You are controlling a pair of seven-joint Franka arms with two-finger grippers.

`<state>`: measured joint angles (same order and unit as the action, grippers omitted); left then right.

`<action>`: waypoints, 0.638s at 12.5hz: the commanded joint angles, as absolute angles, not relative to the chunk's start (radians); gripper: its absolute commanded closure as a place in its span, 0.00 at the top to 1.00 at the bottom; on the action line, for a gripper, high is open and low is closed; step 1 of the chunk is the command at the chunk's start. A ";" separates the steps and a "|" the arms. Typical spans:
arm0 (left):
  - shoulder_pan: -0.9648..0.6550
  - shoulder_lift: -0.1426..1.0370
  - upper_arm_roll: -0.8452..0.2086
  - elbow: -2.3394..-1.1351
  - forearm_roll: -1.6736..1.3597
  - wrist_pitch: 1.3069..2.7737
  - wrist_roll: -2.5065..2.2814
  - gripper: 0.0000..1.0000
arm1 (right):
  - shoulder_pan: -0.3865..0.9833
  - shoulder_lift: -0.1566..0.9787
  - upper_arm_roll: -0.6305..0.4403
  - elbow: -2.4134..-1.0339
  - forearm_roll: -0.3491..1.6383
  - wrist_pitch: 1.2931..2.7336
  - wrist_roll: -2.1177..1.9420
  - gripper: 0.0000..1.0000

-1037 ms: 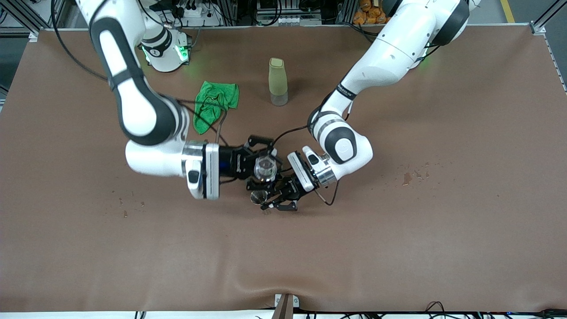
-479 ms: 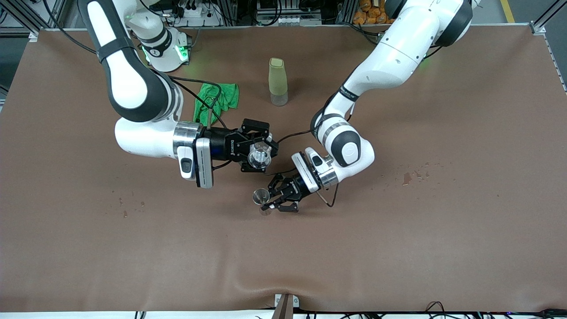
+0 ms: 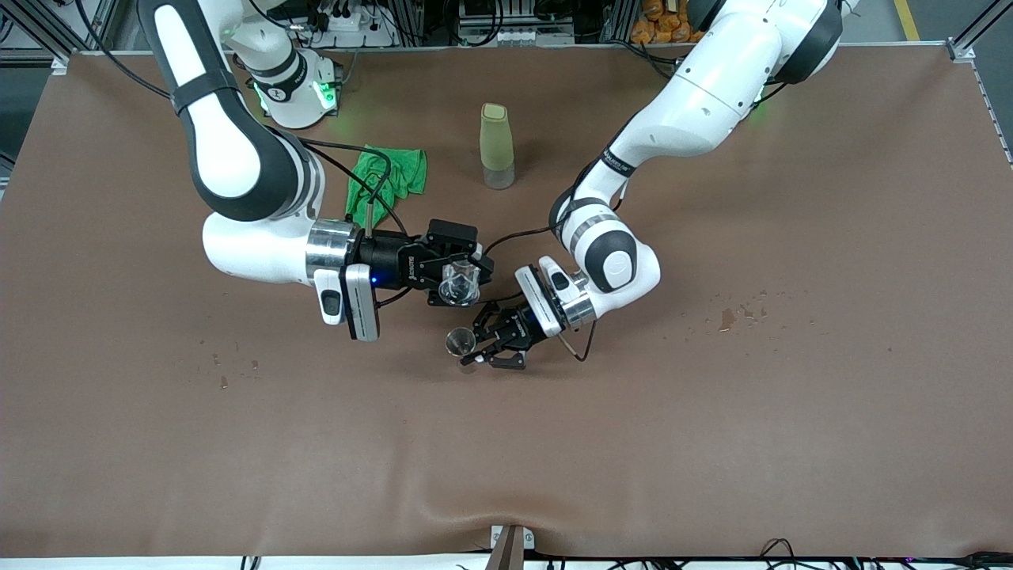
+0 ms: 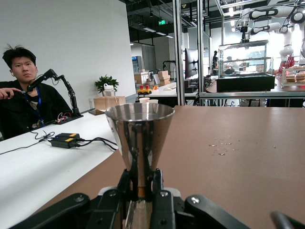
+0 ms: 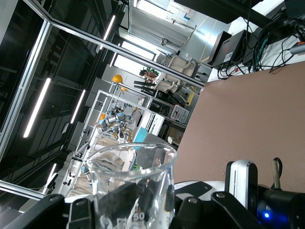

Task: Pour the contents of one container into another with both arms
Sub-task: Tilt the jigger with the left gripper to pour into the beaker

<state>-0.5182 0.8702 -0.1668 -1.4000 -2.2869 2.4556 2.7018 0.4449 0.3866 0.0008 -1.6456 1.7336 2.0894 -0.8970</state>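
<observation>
From the front camera you see the right gripper clamped on the little clear beaker cup, tipped over, held in the air over the middle of the brown table, and the left gripper pinching the narrow waist of the tiny metal cup, also mid-table, just off the beaker toward the camera. The left wrist view shows what the front can't: the metal cup stands upright with fingers tight on its stem, a few wet spots on the tabletop past it, and a seated person at a white desk. The right wrist view has the beaker rim against ceiling lights. A yellowish-green bottle and a green cloth sit closer to the bases.
</observation>
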 commanded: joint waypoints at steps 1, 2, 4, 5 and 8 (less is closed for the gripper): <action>-0.499 0.822 -0.179 -1.465 -2.319 2.439 2.723 0.00 | 0.439 0.362 0.003 -1.674 1.761 2.092 -0.874 0.00; -0.489 0.816 -0.183 -1.474 -2.318 2.439 2.724 0.00 | 0.440 0.364 0.003 -1.678 1.761 2.092 -0.874 0.00; -0.479 0.804 -0.192 -1.491 -2.318 2.437 2.723 0.00 | 0.439 0.365 0.005 -1.687 1.761 2.086 -0.850 0.00; -0.477 0.804 -0.196 -1.491 -2.316 2.436 2.726 0.00 | 0.440 0.365 0.005 -1.689 1.761 2.085 -0.844 0.00; -0.476 0.804 -0.196 -1.490 -2.316 2.436 2.724 0.00 | 0.445 0.365 0.005 -1.695 1.801 2.083 -0.809 0.00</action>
